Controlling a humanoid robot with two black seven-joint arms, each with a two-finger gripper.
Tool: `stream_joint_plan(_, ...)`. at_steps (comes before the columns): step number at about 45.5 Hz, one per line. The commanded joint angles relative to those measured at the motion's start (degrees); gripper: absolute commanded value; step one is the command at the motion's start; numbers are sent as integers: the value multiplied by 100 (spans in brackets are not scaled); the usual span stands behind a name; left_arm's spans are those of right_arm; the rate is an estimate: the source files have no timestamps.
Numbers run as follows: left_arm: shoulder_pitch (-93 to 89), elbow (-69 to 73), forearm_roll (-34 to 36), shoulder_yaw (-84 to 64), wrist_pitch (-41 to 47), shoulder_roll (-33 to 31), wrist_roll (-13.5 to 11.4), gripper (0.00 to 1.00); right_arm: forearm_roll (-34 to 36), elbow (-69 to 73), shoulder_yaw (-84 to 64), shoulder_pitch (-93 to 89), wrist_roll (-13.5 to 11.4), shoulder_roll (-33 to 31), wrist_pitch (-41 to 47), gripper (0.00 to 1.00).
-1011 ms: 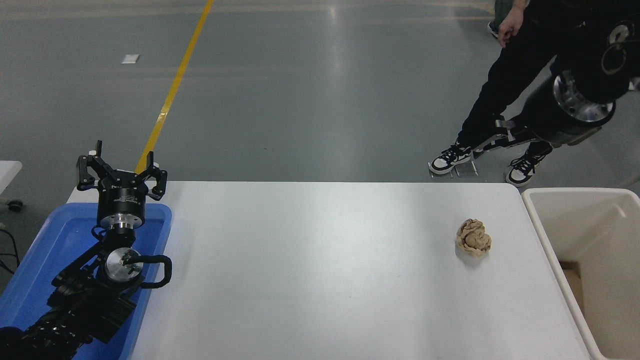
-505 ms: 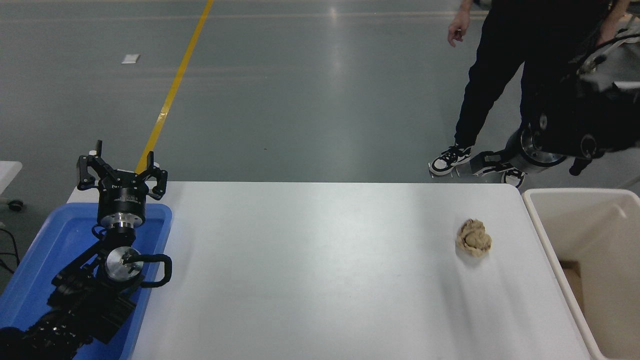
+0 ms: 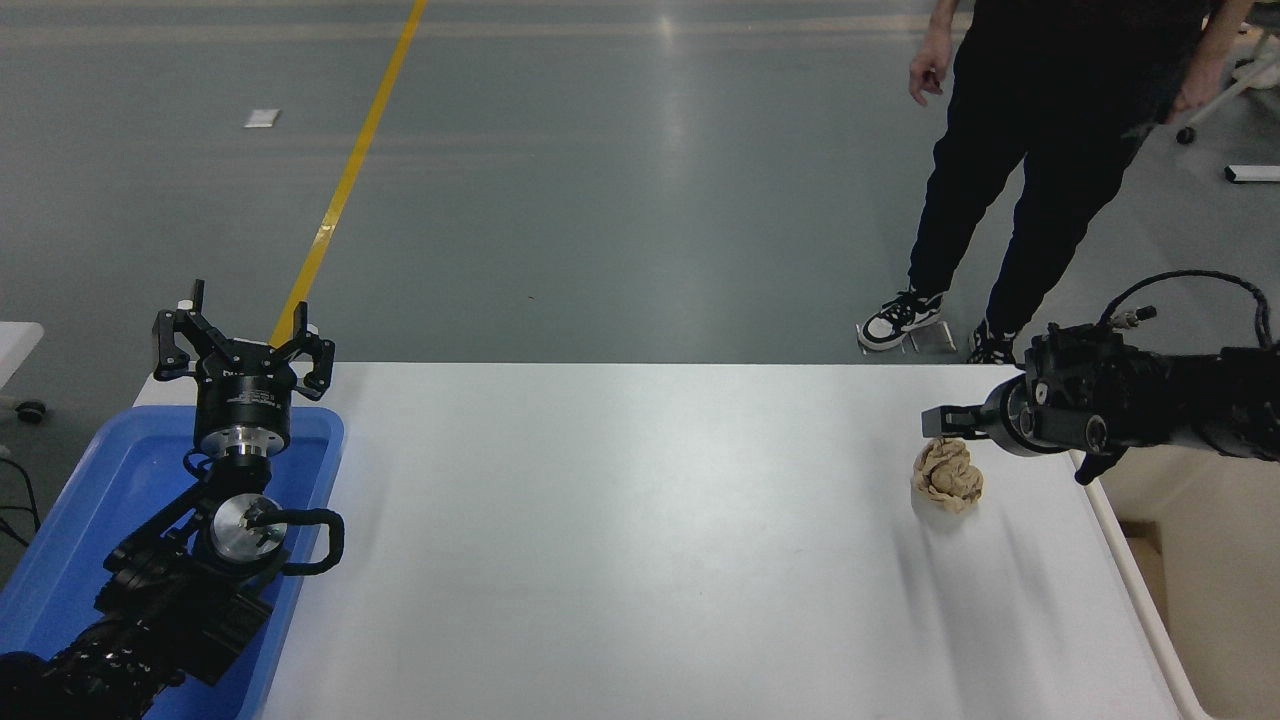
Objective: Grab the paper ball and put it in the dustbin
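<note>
The paper ball (image 3: 946,476), a tan wrinkly wad, lies on the white table (image 3: 640,540) near its right end. My right gripper (image 3: 940,421) comes in from the right edge, tilted and pointing mostly down, just above and behind the ball; I cannot see whether it touches the ball. The cream dustbin (image 3: 1142,590) stands off the table's right end, its far part hidden by my right arm. My left gripper (image 3: 243,322) is parked open and empty at the lower left.
A shallow blue tray (image 3: 60,540) sits under the left arm at the table's left end. A person in black (image 3: 1030,150) stands on the floor beyond the table's far right corner.
My right arm has swung down from high at the upper right to low over the table, bringing the gripper next to the paper ball. The person has stepped slightly. The ball and left arm have not moved.
</note>
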Motion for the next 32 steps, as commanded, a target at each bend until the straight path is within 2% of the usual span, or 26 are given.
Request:
stream_joint_plan(1, 0, 0, 0, 0, 0, 0, 0, 99, 95, -443, 359, -698, -76, 138, -333, 100)
stream_joint_plan(17, 0, 0, 0, 0, 0, 0, 0, 99, 95, -866, 965, -1234, -76, 393, -614, 100)
stream_joint_plan(22, 0, 0, 0, 0, 0, 0, 0, 99, 95, -936, 974, -1296, -76, 428, -632, 96)
stream_joint_plan(25, 0, 0, 0, 0, 0, 0, 0, 99, 95, -971, 1009, -1348, -84, 454, -702, 89)
stream_joint_plan(30, 0, 0, 0, 0, 0, 0, 0, 99, 103, -971, 1053, -1401, -84, 454, -790, 61)
stream_joint_plan(32, 0, 0, 0, 0, 0, 0, 0, 99, 112, -980, 1062, -1401, -102, 454, -799, 56)
